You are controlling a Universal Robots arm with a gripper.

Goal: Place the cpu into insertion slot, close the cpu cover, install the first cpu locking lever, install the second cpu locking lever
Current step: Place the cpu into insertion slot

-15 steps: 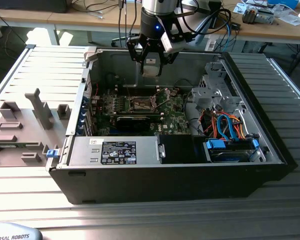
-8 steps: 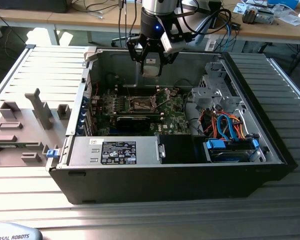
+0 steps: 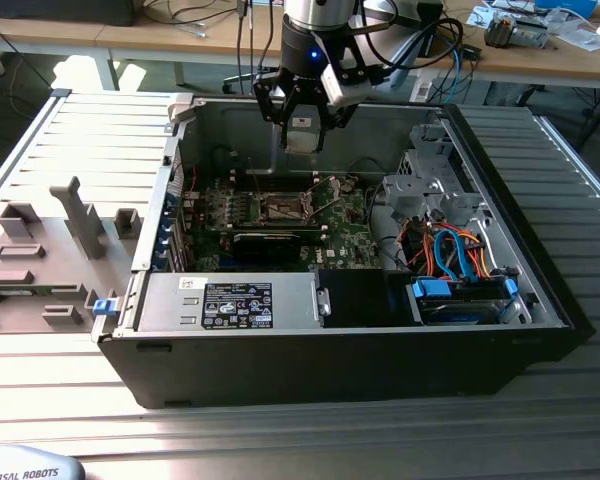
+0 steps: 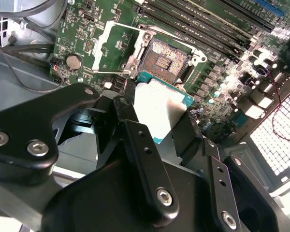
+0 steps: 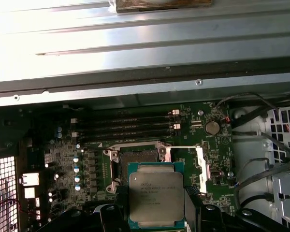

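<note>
Jaws clamp the cpu (image 5: 154, 198) level above the bare insertion slot (image 5: 137, 157), its cpu cover (image 5: 201, 163) swung open to admit the chip.

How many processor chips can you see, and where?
1. The chip is gripped between the gripper's jaws, above the motherboard near the open socket, which is empty. Another could lie hidden elsewhere in the case.
</note>
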